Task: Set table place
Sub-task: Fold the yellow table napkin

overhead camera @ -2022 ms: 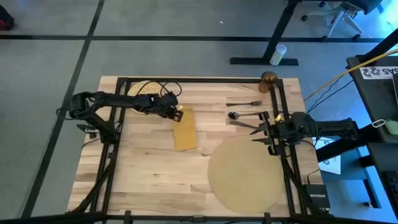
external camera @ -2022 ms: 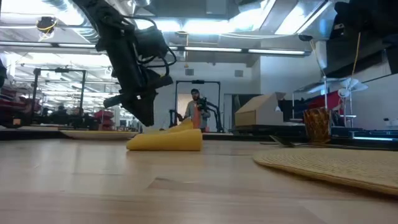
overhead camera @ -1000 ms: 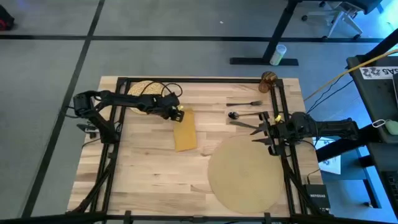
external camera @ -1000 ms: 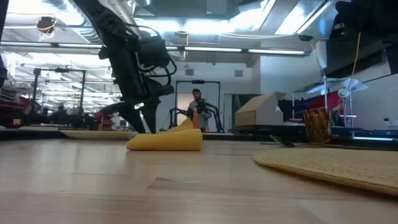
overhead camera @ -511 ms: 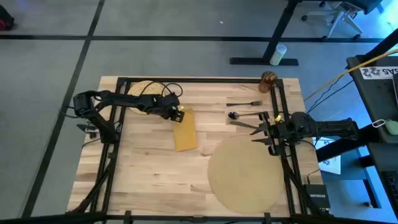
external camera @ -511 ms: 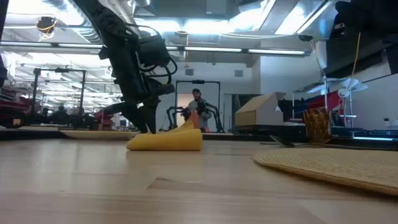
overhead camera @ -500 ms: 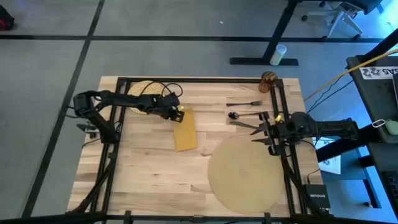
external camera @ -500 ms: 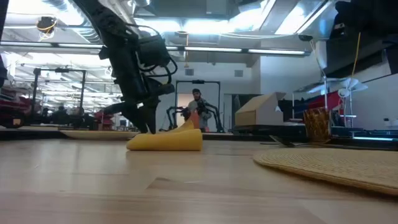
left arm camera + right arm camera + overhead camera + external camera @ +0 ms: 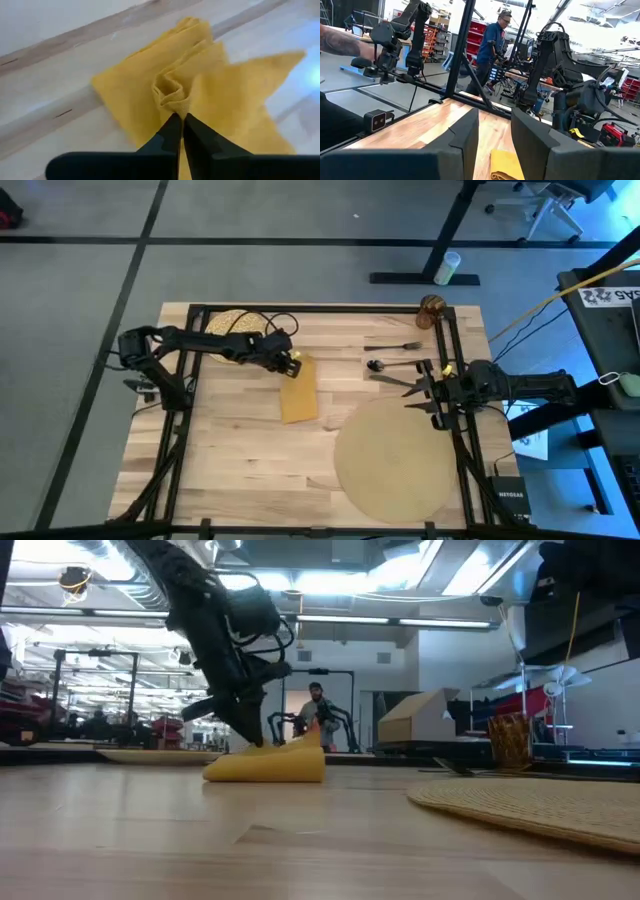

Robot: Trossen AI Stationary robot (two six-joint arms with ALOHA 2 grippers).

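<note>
The mustard-yellow napkin (image 9: 298, 392) lies flat on the wooden table (image 9: 230, 450) left of centre, with its far end puckered up. My left gripper (image 9: 291, 363) is down on that far end, shut on the cloth. The round tan placemat (image 9: 395, 460) lies at the near right. Fork (image 9: 398, 346), spoon (image 9: 383, 365) and knife (image 9: 393, 381) lie beyond it, and the amber glass (image 9: 432, 310) stands at the far right corner. The speckled plate (image 9: 230, 322) sits far left under the left arm. My right gripper (image 9: 412, 392) waits open by the right rail. My left gripper pinches a bunched-up pucker of the napkin (image 9: 171, 96) between its two fingers, near the cloth's far end. The fingers slant down from the table's left. The pucker stands up a little while the rest of the napkin (image 9: 268, 767) stays on the table, slack.
Black metal rails (image 9: 455, 380) frame the tabletop on both sides and along the far edge. Bare wood lies near the front left. A person (image 9: 316, 722) stands far back in the room beyond the table.
My left gripper has shifted a little toward the table's right edge, onto the napkin's far end. The rest of the napkin has stayed where it was.
</note>
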